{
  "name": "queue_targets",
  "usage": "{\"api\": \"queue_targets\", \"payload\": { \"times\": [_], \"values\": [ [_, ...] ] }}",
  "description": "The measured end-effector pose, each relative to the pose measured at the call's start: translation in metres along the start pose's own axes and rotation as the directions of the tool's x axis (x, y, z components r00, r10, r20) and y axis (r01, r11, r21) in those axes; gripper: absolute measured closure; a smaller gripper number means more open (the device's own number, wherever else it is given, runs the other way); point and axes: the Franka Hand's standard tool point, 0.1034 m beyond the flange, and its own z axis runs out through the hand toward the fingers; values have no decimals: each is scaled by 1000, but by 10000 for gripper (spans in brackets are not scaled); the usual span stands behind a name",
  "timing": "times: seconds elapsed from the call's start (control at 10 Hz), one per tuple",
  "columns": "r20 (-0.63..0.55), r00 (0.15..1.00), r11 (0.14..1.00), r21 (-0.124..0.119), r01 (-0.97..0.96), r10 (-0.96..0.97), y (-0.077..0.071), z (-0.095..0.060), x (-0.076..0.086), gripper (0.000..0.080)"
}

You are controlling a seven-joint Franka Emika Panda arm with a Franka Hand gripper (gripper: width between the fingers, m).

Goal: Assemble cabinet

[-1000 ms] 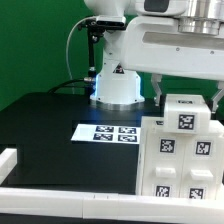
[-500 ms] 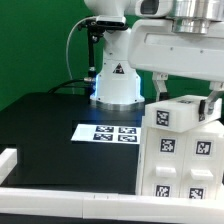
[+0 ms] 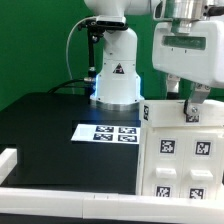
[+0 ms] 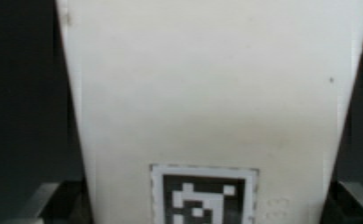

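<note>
The cabinet [image 3: 178, 165] is a large white box with several tagged faces, standing at the exterior view's right front. My gripper [image 3: 190, 100] reaches down from above onto its top and is shut on a white tagged panel [image 3: 165, 112] that lies level across the top of the cabinet. In the wrist view this white panel [image 4: 204, 90] fills the space between my two dark fingers [image 4: 61, 200], with one black-and-white tag [image 4: 204, 196] near the fingertips. The cabinet's inside is hidden.
The marker board [image 3: 105, 132] lies flat on the black table left of the cabinet. The arm's white base [image 3: 118, 78] stands behind it. A long white rail [image 3: 60, 196] runs along the front edge, and a white rail end [image 3: 8, 158] sits at the left.
My gripper has stayed in about the same place. The tagged panel it holds was level half a second ago and still sits level on the cabinet's top.
</note>
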Motion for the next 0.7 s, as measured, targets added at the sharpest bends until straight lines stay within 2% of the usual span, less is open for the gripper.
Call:
{"api": "queue_targets", "payload": {
  "times": [0.2,0.3,0.5,0.7],
  "values": [
    [12,993,993,-1,-120,120,1,1,2,246],
    [45,968,969,-7,-248,248,2,1,1,245],
    [100,873,879,-34,-476,477,2,1,1,245],
    [104,852,858,-39,-512,513,2,1,1,245]
  ]
}}
